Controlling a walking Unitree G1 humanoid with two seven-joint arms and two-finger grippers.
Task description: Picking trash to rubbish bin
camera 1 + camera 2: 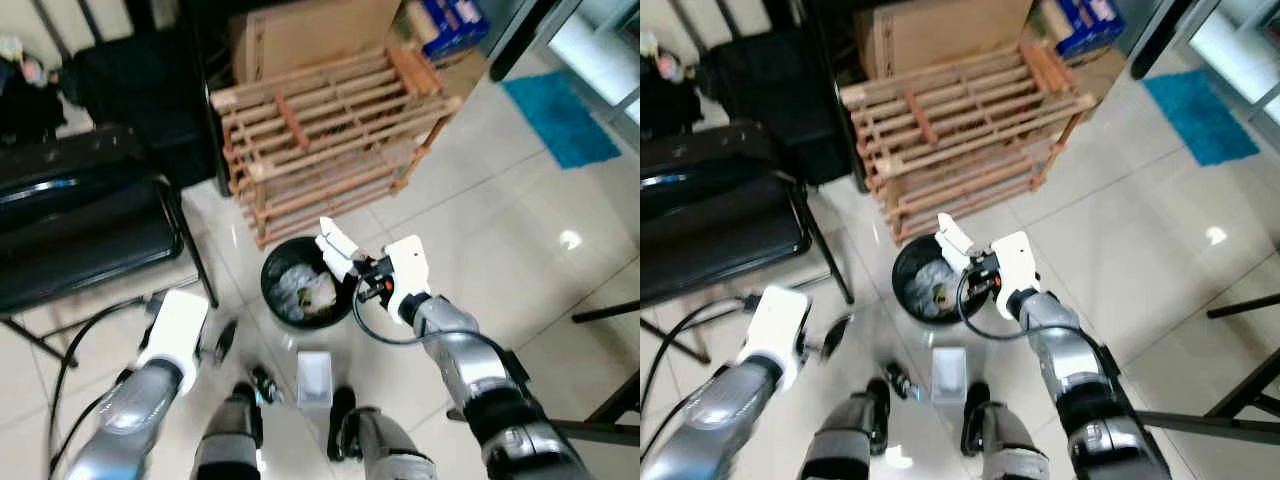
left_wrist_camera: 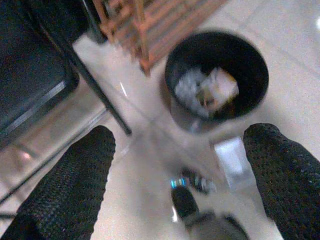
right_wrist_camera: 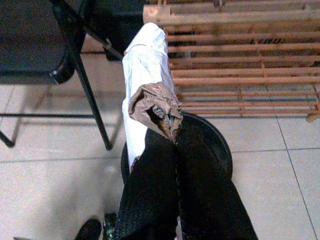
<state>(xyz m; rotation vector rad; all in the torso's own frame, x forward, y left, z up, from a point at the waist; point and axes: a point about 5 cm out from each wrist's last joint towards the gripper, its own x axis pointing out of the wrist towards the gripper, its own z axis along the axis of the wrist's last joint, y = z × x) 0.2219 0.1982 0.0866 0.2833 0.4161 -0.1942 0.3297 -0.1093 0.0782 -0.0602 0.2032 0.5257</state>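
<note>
Tiled floor (image 1: pixel 500 230), right pincer (image 3: pixel 167 131) gripping trash (image 3: pixel 145 90) (over bin (image 1: pixel 300 285))

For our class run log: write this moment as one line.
right end effector: shut on white wrapper over rubbish bin | left end effector: open, idle

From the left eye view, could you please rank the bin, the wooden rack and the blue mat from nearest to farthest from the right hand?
1. Bin: directly beneath the right hand, which holds white trash over its rim.
2. Wooden rack: just behind the bin, standing in front of the boxes.
3. Blue mat: far off to the robot's right, on the tiles.
</note>
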